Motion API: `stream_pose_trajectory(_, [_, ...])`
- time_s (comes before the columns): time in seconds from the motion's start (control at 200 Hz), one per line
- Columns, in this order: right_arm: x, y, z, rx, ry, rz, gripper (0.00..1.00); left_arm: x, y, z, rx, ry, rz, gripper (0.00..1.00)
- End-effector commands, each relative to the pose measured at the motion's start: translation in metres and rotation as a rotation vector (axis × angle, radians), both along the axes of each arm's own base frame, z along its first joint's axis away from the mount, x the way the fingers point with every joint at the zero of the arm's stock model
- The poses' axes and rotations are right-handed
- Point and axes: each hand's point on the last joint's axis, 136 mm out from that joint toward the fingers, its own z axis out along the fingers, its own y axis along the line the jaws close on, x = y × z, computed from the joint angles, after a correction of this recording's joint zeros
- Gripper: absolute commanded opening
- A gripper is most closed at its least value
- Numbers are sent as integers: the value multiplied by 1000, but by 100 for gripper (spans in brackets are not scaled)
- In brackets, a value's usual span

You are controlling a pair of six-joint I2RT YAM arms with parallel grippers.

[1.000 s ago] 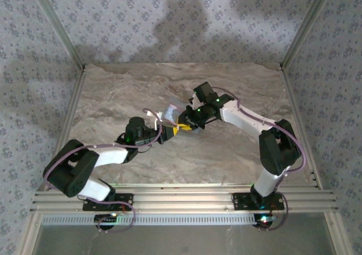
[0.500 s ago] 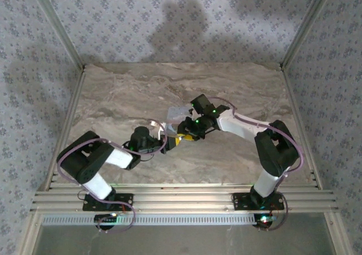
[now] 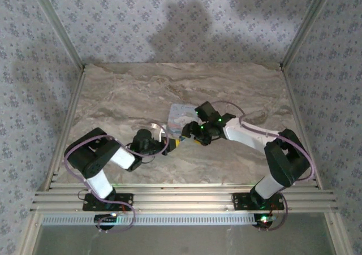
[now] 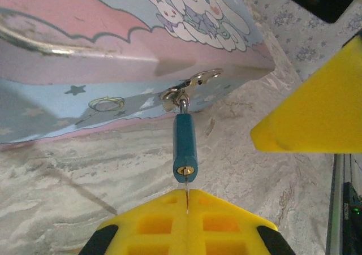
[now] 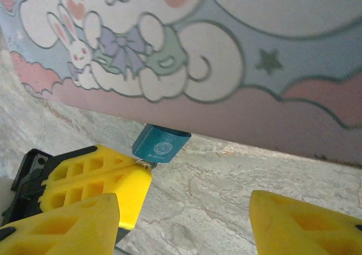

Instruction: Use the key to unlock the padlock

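Note:
The small teal padlock (image 4: 185, 145) hangs by its thin shackle from the latch of a light-blue cartoon-printed tin (image 4: 113, 51). Its keyhole faces my left gripper (image 4: 186, 194), which is shut on a thin metal key (image 4: 186, 186). The key's tip sits at the keyhole. In the right wrist view the padlock (image 5: 161, 143) pokes out under the tin (image 5: 226, 57), with the left gripper's yellow fingers (image 5: 96, 176) against its underside. My right gripper (image 5: 184, 207) stands open just before the padlock, touching nothing. From above, both grippers (image 3: 172, 145) (image 3: 191, 132) meet at the tin's (image 3: 180, 116) near side.
The tin rests on a marbled tabletop (image 3: 124, 96) with bare room around it. Patterned walls and metal frame posts (image 3: 68, 46) close in the back and sides. The right gripper's yellow finger (image 4: 311, 113) hangs close to the right of the padlock.
My left arm has folded its elbow back toward its base while its gripper stayed at the tin's front. The right gripper has slid lower and a little rightward beside the tin.

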Motion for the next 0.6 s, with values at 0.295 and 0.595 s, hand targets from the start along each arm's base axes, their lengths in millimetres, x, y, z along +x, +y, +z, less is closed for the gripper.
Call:
stream_pose_trajectory(0.295, [8, 16, -9, 39, -108, -174, 62, -7, -6, 2, 44, -28, -16, 0])
stream_pose_trajectory(0.595, [4, 16, -22, 68, -90, -218, 62, -13, 2, 6, 108, -32, -16, 0])
